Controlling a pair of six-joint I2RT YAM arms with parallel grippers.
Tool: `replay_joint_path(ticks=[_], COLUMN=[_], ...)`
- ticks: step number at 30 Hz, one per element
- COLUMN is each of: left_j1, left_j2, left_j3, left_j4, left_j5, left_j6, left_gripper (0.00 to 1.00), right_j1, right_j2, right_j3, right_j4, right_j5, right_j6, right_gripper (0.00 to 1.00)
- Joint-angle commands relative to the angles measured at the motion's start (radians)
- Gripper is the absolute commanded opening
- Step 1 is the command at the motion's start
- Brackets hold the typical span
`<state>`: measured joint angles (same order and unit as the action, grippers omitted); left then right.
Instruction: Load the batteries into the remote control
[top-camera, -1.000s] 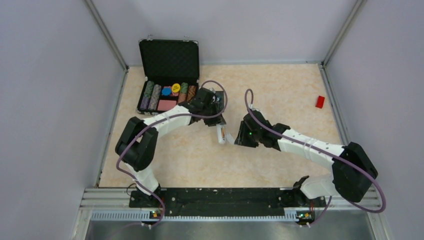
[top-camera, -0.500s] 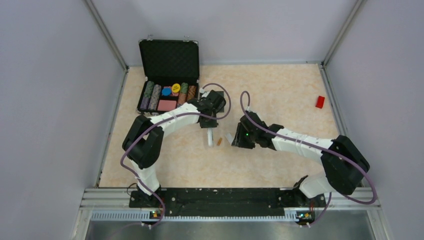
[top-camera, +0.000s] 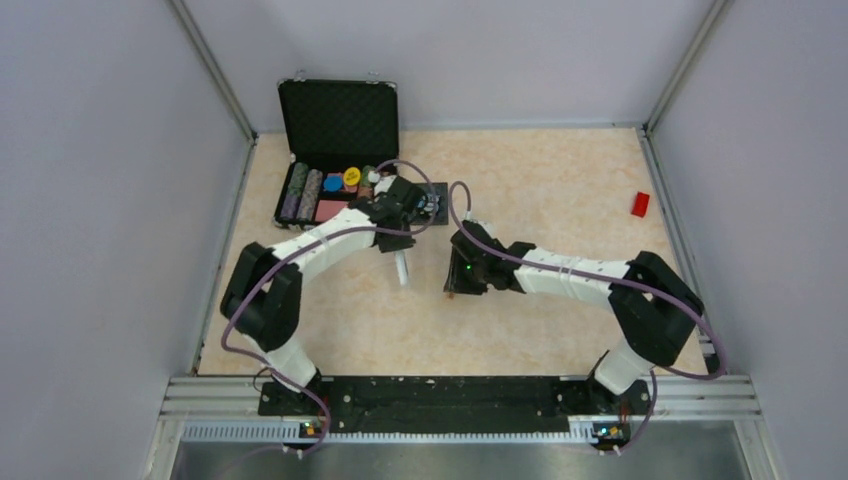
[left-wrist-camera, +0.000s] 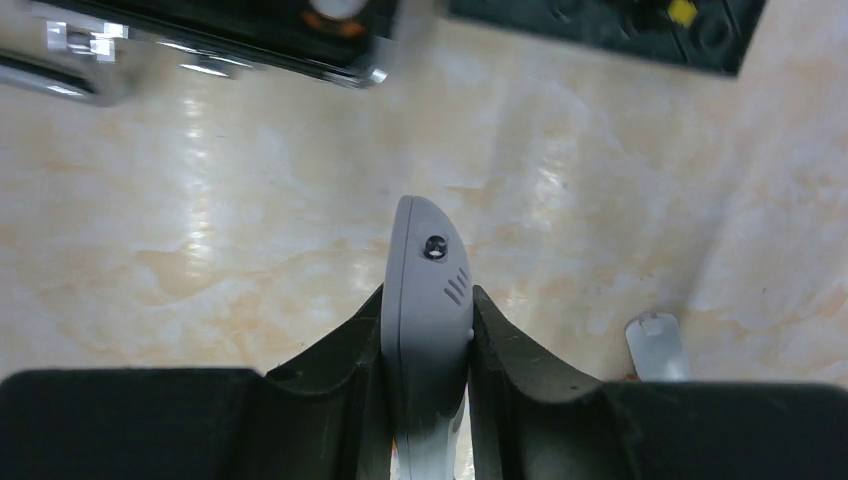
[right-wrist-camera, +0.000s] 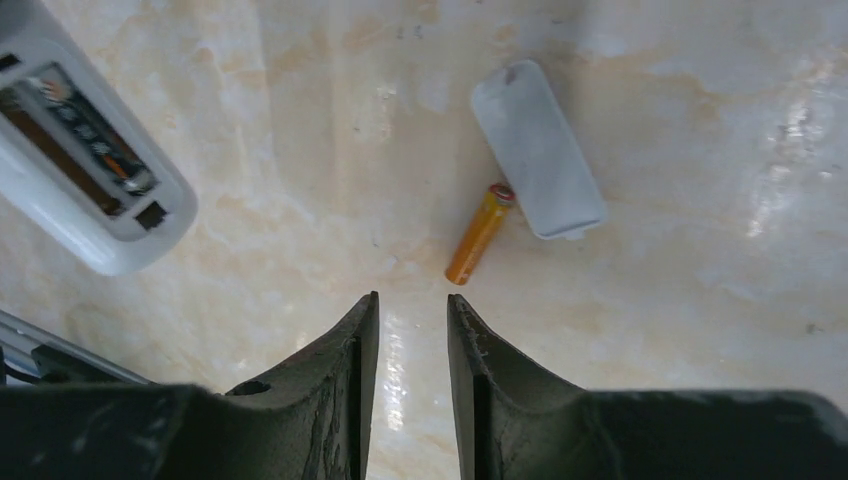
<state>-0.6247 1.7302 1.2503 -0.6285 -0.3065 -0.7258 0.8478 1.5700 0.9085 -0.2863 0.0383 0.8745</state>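
Observation:
My left gripper (left-wrist-camera: 425, 345) is shut on the remote control (left-wrist-camera: 427, 290), a slim white bar held edge-up just above the table; it also shows in the top view (top-camera: 402, 268). In the right wrist view the remote control (right-wrist-camera: 60, 205) shows its open battery bay, with what looks like the dark battery (right-wrist-camera: 85, 125) lying in it. The orange battery (right-wrist-camera: 480, 233) lies on the table beside the white battery cover (right-wrist-camera: 537, 150). My right gripper (right-wrist-camera: 412, 297) is open and empty, just short of the orange battery.
An open black case (top-camera: 335, 150) with poker chips stands at the back left. A dark square tile (top-camera: 432, 200) lies behind the left gripper. A small red block (top-camera: 640, 203) lies far right. The white cover also shows in the left wrist view (left-wrist-camera: 655, 345).
My left gripper has carried the remote to the left. My right gripper has moved left and now hangs over the orange battery and the cover.

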Motion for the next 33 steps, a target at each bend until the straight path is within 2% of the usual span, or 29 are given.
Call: replay_joint_path(ticks=[1, 8, 24, 33], left_j1=[0.119, 0.233, 0.272, 0.283], left_j2=[-0.196, -0.336, -0.446, -0.465], left_j3=[-0.071, -0.167, -0.281, -0.31], left_j4=[0.076, 0.121, 0.188, 0.215], left_j5=[-0.017, 0.024, 0.08, 0.092], left_j6=[-0.033, -0.03, -0.053, -0.061], left_gripper=[0.0, 0.0, 0.0, 0.0], right_j1=[0.055, 0.082, 0.088, 0.106], right_j2=[0.081, 0.124, 0.249, 0.343], right_j3=[0.123, 0.164, 0.258, 0.328], right_j4=[-0.096, -0.196, -0.246, -0.338], right_j5=[0.109, 0.187, 0.236, 0.255], right_j6=[0.05, 0.122, 0.116, 0.037], right_gripper=[0.29, 0.27, 0.3, 0.16])
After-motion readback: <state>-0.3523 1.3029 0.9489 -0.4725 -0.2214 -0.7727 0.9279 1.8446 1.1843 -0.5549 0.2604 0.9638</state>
